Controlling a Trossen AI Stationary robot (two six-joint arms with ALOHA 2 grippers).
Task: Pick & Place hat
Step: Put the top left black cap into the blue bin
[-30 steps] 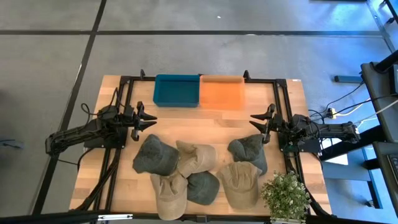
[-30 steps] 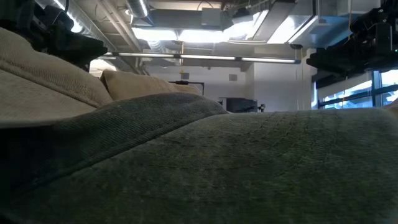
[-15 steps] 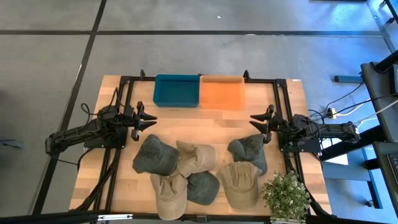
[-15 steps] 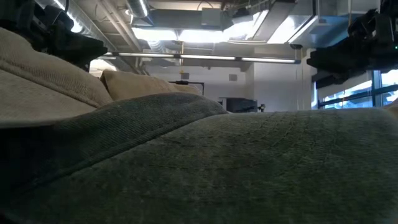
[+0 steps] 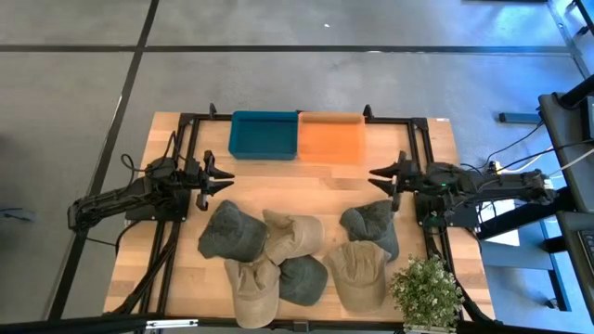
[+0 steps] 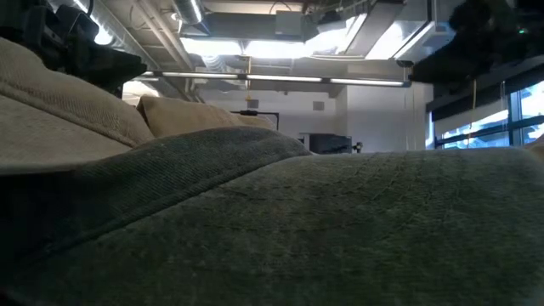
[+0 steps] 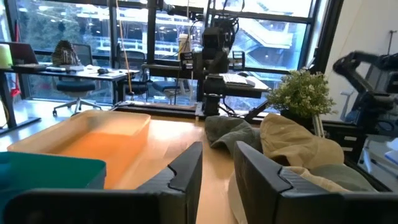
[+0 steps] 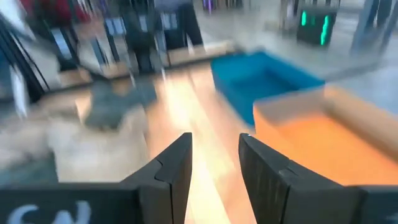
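Observation:
Several caps, dark grey-green and tan, lie crown-up in a cluster on the near half of the table: a dark cap (image 5: 230,232), a tan cap (image 5: 292,234), a tan cap (image 5: 357,271) and a dark cap (image 5: 371,225) among them. One dark cap (image 6: 340,229) fills the lower half of the low view. My left gripper (image 5: 221,180) (image 7: 216,152) hovers open just beyond the leftmost dark cap. My right gripper (image 5: 377,180) (image 8: 214,140) hangs open above the table, beyond the rightmost dark cap. Neither touches a cap.
A teal bin (image 5: 264,135) and an orange bin (image 5: 332,137) stand side by side at the far edge. A potted plant (image 5: 427,290) sits at the near right corner. Bare wood (image 5: 306,186) lies between the bins and the caps.
My right arm has risen and shifted a little toward the far edge and the bins; its wrist view is blurred by the motion. The caps lie where they were.

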